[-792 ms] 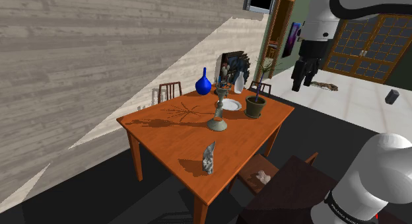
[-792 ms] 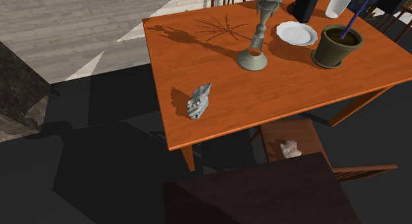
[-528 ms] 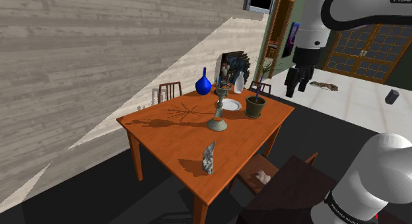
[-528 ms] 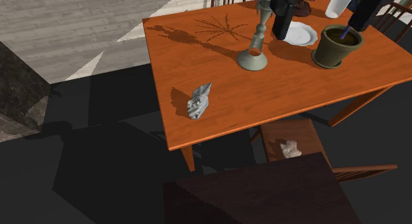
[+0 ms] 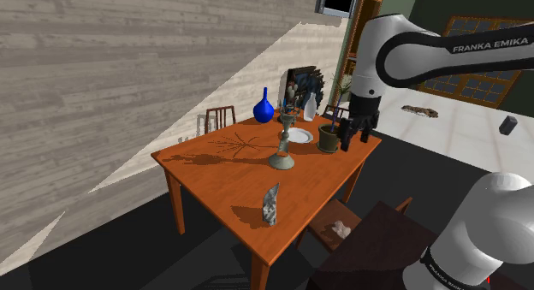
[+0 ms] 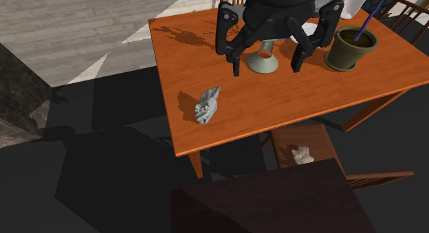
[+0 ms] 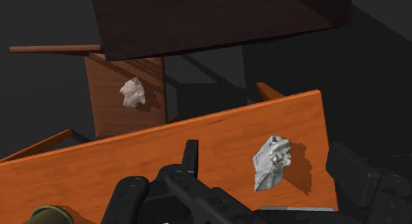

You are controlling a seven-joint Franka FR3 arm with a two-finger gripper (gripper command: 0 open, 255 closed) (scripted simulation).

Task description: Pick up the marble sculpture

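Observation:
The marble sculpture (image 5: 271,204) is a small grey-white carved piece standing near the front edge of the orange wooden table (image 5: 214,181). It stands on the table's near side in the second exterior view (image 6: 207,105), and the wrist view catches it (image 7: 271,163) beyond the fingers (image 7: 190,156). My black gripper (image 5: 352,134) hangs open above the table's far end, beside the potted plant (image 5: 330,137). In the second exterior view the gripper (image 6: 268,61) hovers over the candlestick (image 6: 264,58), well above the sculpture. It holds nothing.
A grey-green candlestick (image 5: 282,148), blue vase (image 5: 264,107), white plate (image 5: 299,135) and white bottle (image 5: 309,109) crowd the table's far half. A chair with a white lump (image 6: 301,154) on its seat is tucked under the near side, by the dark stand (image 6: 275,204).
The arm has swung down from high at the shoulder view's right to just above the table's far end. The gripper has come into the second exterior view. The sculpture has not moved.

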